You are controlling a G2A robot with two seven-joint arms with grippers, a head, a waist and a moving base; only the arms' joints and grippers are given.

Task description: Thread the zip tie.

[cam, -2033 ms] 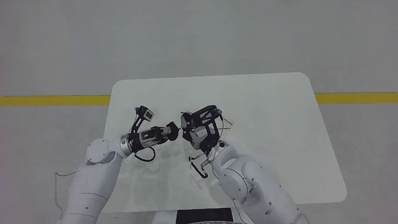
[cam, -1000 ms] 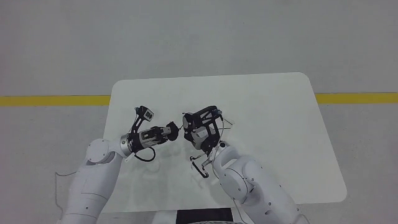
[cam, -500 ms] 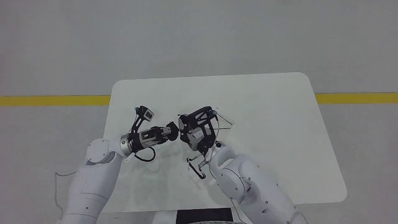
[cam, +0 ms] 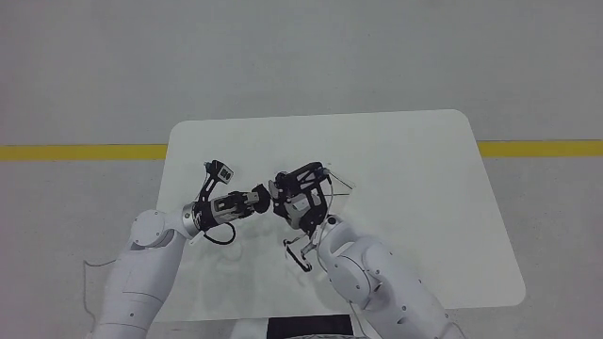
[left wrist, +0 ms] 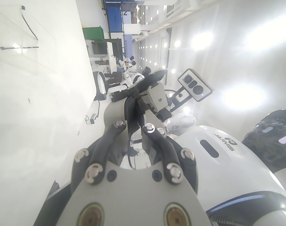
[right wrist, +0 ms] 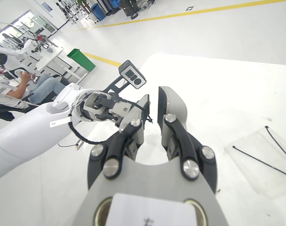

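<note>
Black strap first: the zip tie [left wrist: 131,114] is up off the table [cam: 424,151], pinched in your left gripper [left wrist: 133,109], whose two fingers are pressed together on it. From the right wrist view you can see the zip tie [right wrist: 147,118] run across the tip of the left gripper [right wrist: 127,109] and end in a short free piece that hangs down just past it.

Your right gripper [right wrist: 153,109] faces the left one almost nose to nose. Its fingers stand apart with a narrow gap between them, and they clamp nothing. The free end of the tie sits in that gap, close to one of the fingers [right wrist: 143,109]; you cannot tell from these views whether it touches the pad.

In the top view, the left gripper [cam: 256,200] and the right gripper [cam: 279,198] meet above the near middle of the table, the left one coming in from the robot's left and the right one bent in from the near edge.

Farther out on the table, on the right arm's side, a clear bag [right wrist: 251,165] lies flat with spare ties [right wrist: 258,159] on it, two thin black ones lying at an angle to each other. The same bag [left wrist: 23,55] appears in the left wrist view, well apart from both grippers.
</note>
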